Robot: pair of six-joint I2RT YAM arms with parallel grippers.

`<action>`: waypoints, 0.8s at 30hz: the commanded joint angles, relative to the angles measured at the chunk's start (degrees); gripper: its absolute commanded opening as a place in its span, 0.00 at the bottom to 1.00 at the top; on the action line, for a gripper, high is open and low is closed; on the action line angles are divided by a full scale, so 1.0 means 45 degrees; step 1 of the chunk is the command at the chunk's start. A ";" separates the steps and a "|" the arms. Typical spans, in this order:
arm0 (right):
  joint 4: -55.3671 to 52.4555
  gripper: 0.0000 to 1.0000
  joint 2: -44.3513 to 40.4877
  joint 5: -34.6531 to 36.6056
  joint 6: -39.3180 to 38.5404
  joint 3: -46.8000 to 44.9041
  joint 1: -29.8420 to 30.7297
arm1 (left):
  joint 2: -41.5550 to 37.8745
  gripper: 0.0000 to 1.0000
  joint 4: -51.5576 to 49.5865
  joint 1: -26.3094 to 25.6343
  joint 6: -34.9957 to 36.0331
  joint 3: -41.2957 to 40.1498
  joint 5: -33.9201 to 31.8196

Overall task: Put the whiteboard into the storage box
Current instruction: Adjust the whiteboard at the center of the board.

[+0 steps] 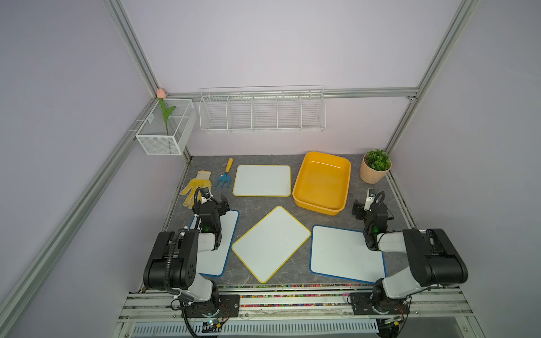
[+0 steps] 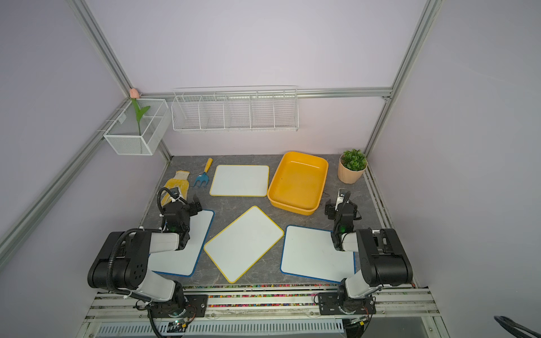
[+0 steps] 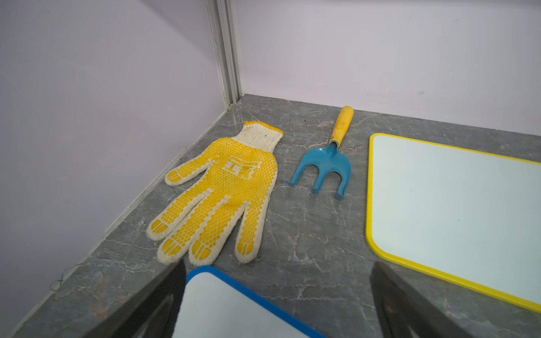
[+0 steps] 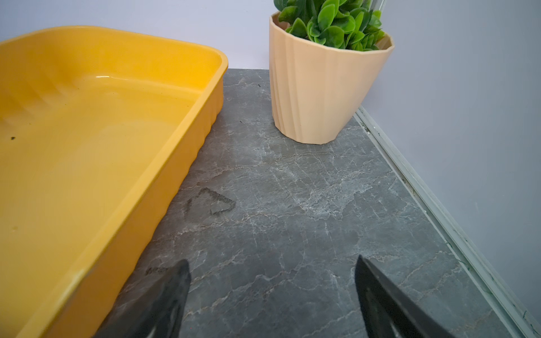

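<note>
Spread wide, pinching nothing: left gripper (image 3: pixel 279 264) over blue-rimmed whiteboard (image 1: pixel 227 234), right gripper (image 4: pixel 271 261) near storage box (image 1: pixel 296 187). Four whiteboards flat on table (image 1: pixel 254 204), all outside storage box; far yellow-rimmed whiteboard (image 1: pixel 262 180) just beside it. Glove (image 1: pixel 196 187) and rake (image 1: pixel 224 177) farther left.

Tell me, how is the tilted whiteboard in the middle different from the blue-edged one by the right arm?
The middle whiteboard has a yellow edge; the right-side whiteboard has a blue one. The middle whiteboard sits turned like a diamond; the right-side whiteboard lies nearly straight with the table. Both are blank, white, flat and outside the storage box.
</note>
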 commanded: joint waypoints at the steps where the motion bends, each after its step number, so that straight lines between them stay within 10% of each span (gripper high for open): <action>1: 0.0127 0.89 -0.0094 -0.0149 -0.0098 0.0076 -0.0004 | -0.0260 0.99 -0.0675 -0.0080 -0.0093 0.0295 -0.0267; 11: 0.0260 0.89 -0.0259 0.0073 -0.0100 0.0034 0.0008 | -0.0465 0.99 -0.0724 -0.0602 0.0405 0.0260 -0.0599; 24: -1.1216 0.89 -0.4374 0.3063 0.3789 0.4035 0.0479 | -0.2306 1.00 -0.7400 -0.1873 -0.0653 0.3438 -0.2100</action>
